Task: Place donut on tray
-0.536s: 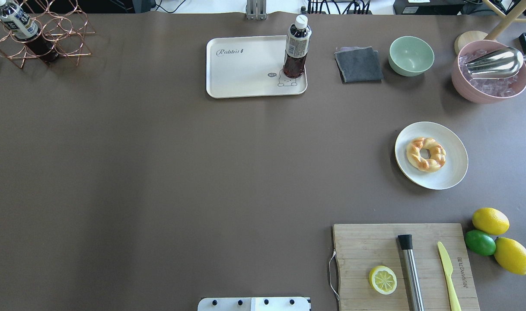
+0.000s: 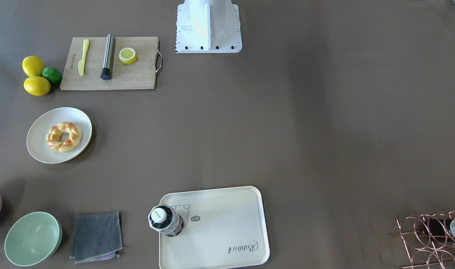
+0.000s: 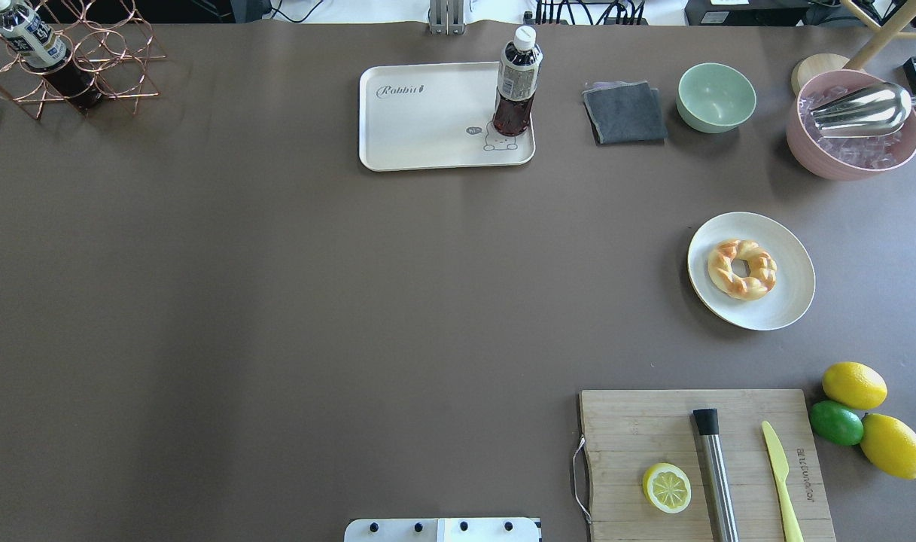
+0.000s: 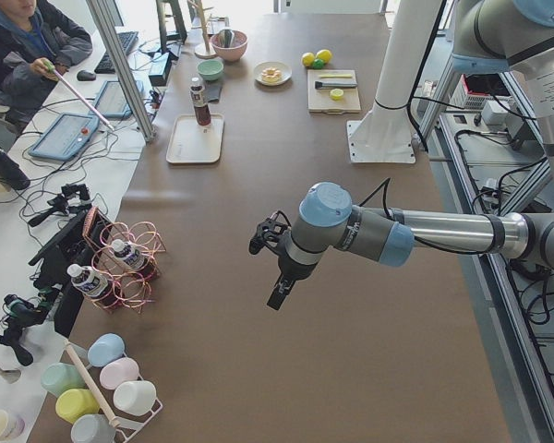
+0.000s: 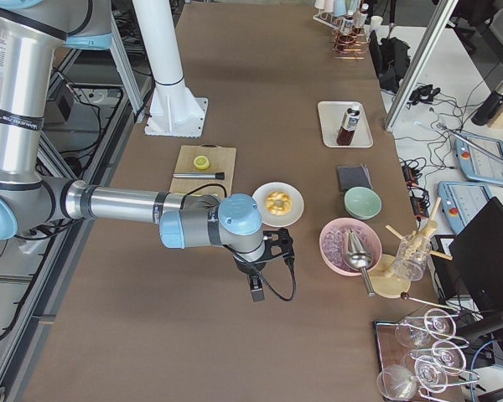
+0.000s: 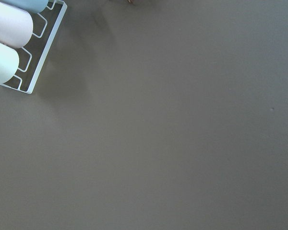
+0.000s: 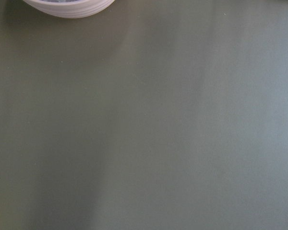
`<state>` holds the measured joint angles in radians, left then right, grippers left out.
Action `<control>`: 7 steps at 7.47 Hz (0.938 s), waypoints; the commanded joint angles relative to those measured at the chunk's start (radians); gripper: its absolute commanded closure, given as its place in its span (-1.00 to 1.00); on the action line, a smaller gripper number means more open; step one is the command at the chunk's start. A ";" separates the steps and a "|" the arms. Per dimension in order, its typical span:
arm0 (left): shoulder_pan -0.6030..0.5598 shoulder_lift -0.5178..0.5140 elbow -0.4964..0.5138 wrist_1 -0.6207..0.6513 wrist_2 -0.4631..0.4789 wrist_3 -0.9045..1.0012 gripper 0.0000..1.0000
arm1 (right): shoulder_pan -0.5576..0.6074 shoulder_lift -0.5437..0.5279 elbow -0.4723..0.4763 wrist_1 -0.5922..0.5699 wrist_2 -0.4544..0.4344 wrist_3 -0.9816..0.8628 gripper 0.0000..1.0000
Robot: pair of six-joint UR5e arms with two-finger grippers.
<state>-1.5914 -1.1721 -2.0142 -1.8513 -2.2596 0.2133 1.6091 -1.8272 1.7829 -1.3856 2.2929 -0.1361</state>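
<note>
The donut (image 3: 741, 269), a golden braided ring, lies on a round white plate (image 3: 792, 290) at the right of the overhead view. It also shows in the front-facing view (image 2: 63, 136). The cream tray (image 3: 427, 124) with "Rabbit" script lies at the far middle, and a dark drink bottle (image 3: 515, 83) stands on its right corner. Both grippers are outside the overhead and front-facing views. The left gripper (image 4: 279, 295) hangs over bare table in the exterior left view. The right gripper (image 5: 257, 293) hangs near the plate in the exterior right view. I cannot tell whether either is open or shut.
A wooden cutting board (image 3: 638, 436) holds a lemon half (image 3: 666, 487), a steel muddler and a yellow knife. Lemons and a lime (image 3: 836, 422) lie to its right. A grey cloth (image 3: 625, 113), green bowl (image 3: 716, 97), pink ice bowl (image 3: 853, 139) and copper bottle rack (image 3: 66, 68) line the far edge.
</note>
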 commanded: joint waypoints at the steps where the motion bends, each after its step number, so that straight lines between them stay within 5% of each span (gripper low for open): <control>1: 0.037 -0.001 0.000 0.000 0.002 0.001 -0.94 | 0.000 0.000 0.000 0.002 0.045 0.076 -1.00; 7: 0.073 0.000 -0.001 0.000 0.000 0.001 -0.95 | -0.011 -0.007 -0.010 0.073 0.033 0.070 -1.00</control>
<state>-1.5186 -1.1730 -2.0151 -1.8507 -2.2593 0.2136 1.6026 -1.8326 1.7757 -1.3193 2.3265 -0.0684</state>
